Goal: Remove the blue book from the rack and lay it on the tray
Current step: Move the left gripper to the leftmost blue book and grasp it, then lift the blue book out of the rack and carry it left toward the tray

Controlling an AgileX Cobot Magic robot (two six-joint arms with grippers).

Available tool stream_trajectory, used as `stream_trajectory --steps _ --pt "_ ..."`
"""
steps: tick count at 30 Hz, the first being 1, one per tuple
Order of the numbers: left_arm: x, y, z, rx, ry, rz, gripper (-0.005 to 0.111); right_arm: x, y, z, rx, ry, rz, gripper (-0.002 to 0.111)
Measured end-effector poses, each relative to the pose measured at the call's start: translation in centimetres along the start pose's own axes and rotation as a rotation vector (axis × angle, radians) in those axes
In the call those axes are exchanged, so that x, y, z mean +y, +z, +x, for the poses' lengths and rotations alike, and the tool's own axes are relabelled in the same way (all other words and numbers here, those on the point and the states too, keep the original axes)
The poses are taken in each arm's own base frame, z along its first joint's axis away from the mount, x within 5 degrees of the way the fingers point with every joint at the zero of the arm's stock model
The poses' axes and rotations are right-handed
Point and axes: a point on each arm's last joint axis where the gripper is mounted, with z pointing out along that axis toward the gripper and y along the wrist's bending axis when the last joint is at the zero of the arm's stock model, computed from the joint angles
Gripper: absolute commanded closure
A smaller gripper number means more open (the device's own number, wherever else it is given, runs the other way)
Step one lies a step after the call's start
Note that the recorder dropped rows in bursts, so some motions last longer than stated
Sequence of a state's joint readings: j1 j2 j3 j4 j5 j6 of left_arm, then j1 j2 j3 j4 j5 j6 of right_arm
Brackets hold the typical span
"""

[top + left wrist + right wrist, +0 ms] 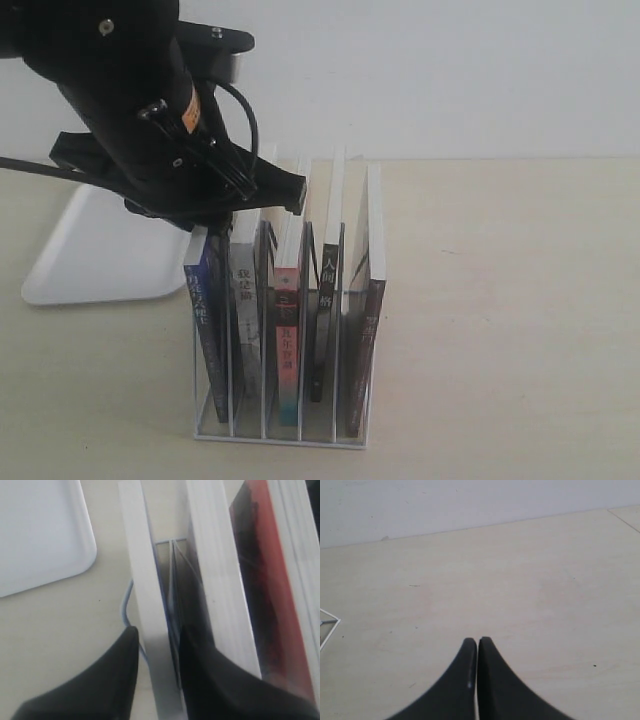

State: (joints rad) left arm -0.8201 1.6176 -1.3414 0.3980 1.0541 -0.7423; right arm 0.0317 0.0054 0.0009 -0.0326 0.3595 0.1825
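Grasp step: straddles the blue book [205,300] with the left gripper's [158,630] jaws narrow, pinch uncertain. Stands in the rack's [280,437] end slot nearest the tray [100,250], near the table's front edge. Right gripper's [478,642] jaws pressed together. Needs a firm pinch, then a straight lift.

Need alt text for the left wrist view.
Two black fingers of the left end effector straddle the white page edge of the blue book, standing in the rack beside a thicker book. A white tray lies on the table beyond; the grip itself is unclear.
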Motion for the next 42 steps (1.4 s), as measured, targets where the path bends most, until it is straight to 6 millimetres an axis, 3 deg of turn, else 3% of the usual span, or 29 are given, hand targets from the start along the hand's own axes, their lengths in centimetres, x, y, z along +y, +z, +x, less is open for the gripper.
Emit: stream_trajectory --steps 13,21,32,36,42 --pt "0.0 0.0 0.0 0.005 -0.001 0.005 0.081 0.0 0.0 0.0 0.0 0.0 0.0 0.108" --pt "-0.1 0.0 0.1 0.008 0.01 0.006 0.101 0.0 0.0 0.0 0.0 0.0 0.0 0.108" --pt "0.1 -0.2 0.2 0.022 0.022 -0.001 0.102 0.0 0.0 0.0 0.0 0.0 0.0 0.108" --pt "0.5 -1.8 0.0 0.021 0.012 0.017 0.102 0.0 0.0 0.0 0.0 0.0 0.0 0.108" --pt "1.9 -6.3 -0.8 -0.059 -0.001 0.061 0.102 0.0 0.0 0.0 0.0 0.0 0.0 0.108"
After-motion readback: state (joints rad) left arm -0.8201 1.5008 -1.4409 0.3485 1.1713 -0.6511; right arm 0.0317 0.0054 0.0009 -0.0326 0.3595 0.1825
